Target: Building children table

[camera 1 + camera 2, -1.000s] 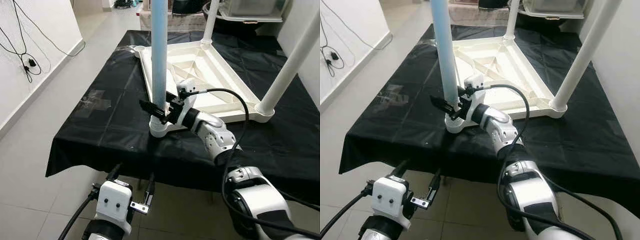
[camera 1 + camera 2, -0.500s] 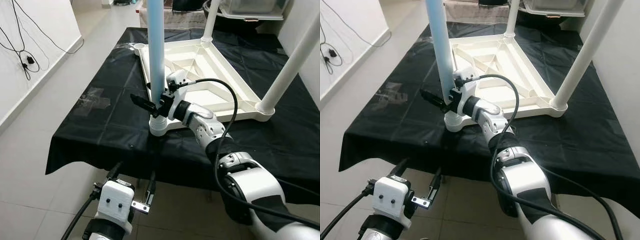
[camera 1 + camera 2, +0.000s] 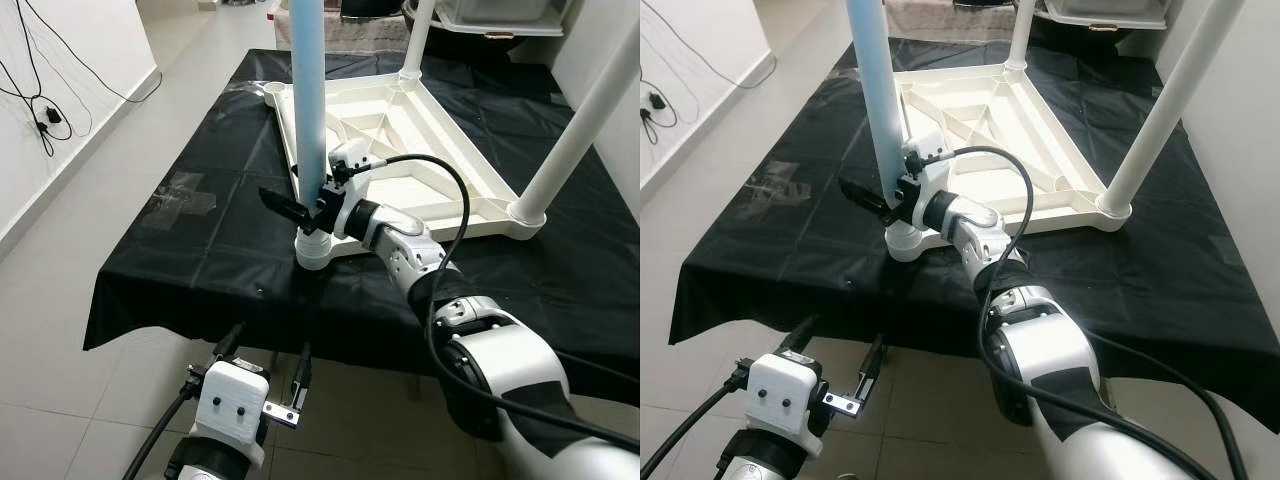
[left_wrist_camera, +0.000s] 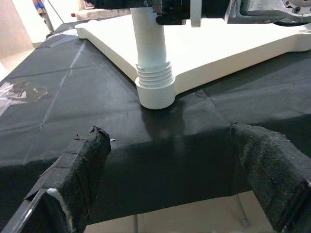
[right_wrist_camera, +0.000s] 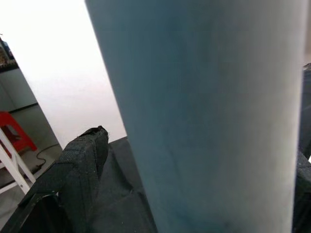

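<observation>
The white table top (image 3: 400,140) was laid upside down on the big table covered by a black cloth (image 3: 200,250). A blue leg (image 3: 307,100) was stood upright in the near corner socket (image 3: 312,250). Two white legs (image 3: 575,130) were already stood in other corners, and one far corner socket (image 3: 273,95) was left with no leg.

The right gripper (image 3: 300,208) had been moved a little to the left around the blue leg since a second earlier. One black finger (image 3: 285,205) was seen sticking out past the leg, and the other was hidden behind it. In the right wrist view the leg (image 5: 204,116) was seen very close between the fingers, which were set apart on each side. Whether the leg was squeezed tight could not be told. This was judged to be a turning or pressing step, so the leg could be fixed in its socket.

The left gripper (image 4: 165,184) was held a little above table height, just off the near edge, with its fingers spread wide and nothing in them.

The socket was placed close to the near edge of the big table, so a hard push could slide the table top off. Open floor (image 3: 60,300) was seen to the left, with a wall and cables (image 3: 40,110) farther off.
</observation>
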### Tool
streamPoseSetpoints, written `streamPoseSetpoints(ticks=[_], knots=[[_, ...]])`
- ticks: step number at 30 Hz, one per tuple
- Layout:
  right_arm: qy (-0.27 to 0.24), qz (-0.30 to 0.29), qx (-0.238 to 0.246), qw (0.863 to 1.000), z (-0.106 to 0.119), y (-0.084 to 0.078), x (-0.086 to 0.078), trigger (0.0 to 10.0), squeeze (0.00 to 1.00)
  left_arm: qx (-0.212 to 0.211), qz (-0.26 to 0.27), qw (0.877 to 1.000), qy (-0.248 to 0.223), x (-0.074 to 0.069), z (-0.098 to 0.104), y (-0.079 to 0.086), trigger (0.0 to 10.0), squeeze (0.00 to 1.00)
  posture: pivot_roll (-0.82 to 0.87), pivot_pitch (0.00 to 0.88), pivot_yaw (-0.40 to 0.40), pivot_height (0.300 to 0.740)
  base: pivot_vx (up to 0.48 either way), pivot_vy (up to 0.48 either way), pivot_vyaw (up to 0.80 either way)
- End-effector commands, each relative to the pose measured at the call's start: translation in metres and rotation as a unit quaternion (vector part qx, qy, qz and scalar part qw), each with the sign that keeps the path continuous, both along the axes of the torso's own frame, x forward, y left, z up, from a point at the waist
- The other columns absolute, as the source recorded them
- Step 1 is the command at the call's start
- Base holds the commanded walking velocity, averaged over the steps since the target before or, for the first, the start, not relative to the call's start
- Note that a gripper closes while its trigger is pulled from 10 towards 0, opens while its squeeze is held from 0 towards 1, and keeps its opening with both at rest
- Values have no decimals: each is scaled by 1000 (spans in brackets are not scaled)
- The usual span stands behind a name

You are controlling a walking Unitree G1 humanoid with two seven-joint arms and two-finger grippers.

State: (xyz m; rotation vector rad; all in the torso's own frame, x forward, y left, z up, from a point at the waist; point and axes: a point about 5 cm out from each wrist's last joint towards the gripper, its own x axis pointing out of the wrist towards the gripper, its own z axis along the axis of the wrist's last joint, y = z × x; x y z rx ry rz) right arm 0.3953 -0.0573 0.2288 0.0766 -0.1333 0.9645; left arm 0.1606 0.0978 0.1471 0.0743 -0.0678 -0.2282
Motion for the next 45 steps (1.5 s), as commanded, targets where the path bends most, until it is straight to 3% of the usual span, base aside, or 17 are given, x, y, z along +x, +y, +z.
streamPoseSetpoints(ticks=[1,2,3,17,24,27,29,30,31,34,35,36,37,38,40,41,45], knots=[[-9,6,-1,1000,4,5,0,7176,0,-15,-22,1000,10,-6,0,-13,10000,0,129,180,-59,740,0,0,0],[-9,6,-1,1000,4,5,0,7176,0,-15,-22,1000,10,-6,0,-13,10000,0,129,180,-59,740,0,0,0],[-9,5,-3,1000,3,5,0,0,0,-14,-22,1000,11,-6,0,-14,10000,0,129,180,-59,740,0,0,0],[-11,6,-6,1000,-2,5,-2,0,0,-19,-13,1000,14,-5,0,-10,10000,0,130,180,-57,740,0,0,0],[13,-99,-22,995,-32,-1,-2,0,0,-23,37,999,2,9,4,10,10000,0,122,173,-46,740,0,0,0],[13,-99,-22,995,-32,-1,-2,0,0,-23,37,999,2,9,4,10,10000,0,122,173,-46,740,0,0,0],[35,-234,-30,971,-49,-12,0,0,0,-16,49,999,-6,13,7,15,10000,0,121,165,-40,740,0,0,0],[35,-234,-30,971,-49,-12,0,0,0,-16,49,999,-6,13,7,15,10000,0,121,165,-40,740,0,0,0],[51,-293,-36,954,-57,-16,-1,0,0,-14,52,999,-8,15,7,17,10000,0,118,160,-36,740,0,0,0],[51,-293,-36,954,-57,-16,-1,0,0,-14,52,999,-8,15,7,17,10000,0,118,160,-36,740,0,0,0],[79,-450,-20,889,-65,-26,-4,0,0,-11,55,998,-13,19,8,19,10000,0,120,151,-34,740,0,0,0],[79,-450,-20,889,-65,-26,-4,0,0,-11,55,998,-13,19,8,19,10000,0,120,151,-34,740,0,0,0],[94,-516,-9,851,-67,-29,-8,0,0,-11,55,998,-15,20,9,20,10000,0,120,151,-34,740,0,0,0],[94,-516,-9,851,-67,-29,-8,0,0,-11,55,998,-15,20,9,20,10000,0,120,151,-34,740,0,0,0],[116,-602,13,790,-67,-26,-18,0,0,-13,54,998,-18,21,11,19,10000,0,122,145,-30,740,0,0,0],[122,-618,23,776,-66,-18,-23,0,0,-14,52,998,-20,21,12,17,10000,0,122,145,-30,740,0,0,0],[162,-631,32,758,-71,5,-32,0,0,-17,47,999,-21,21,13,14,10000,0,136,136,-31,740,0,0,0]])
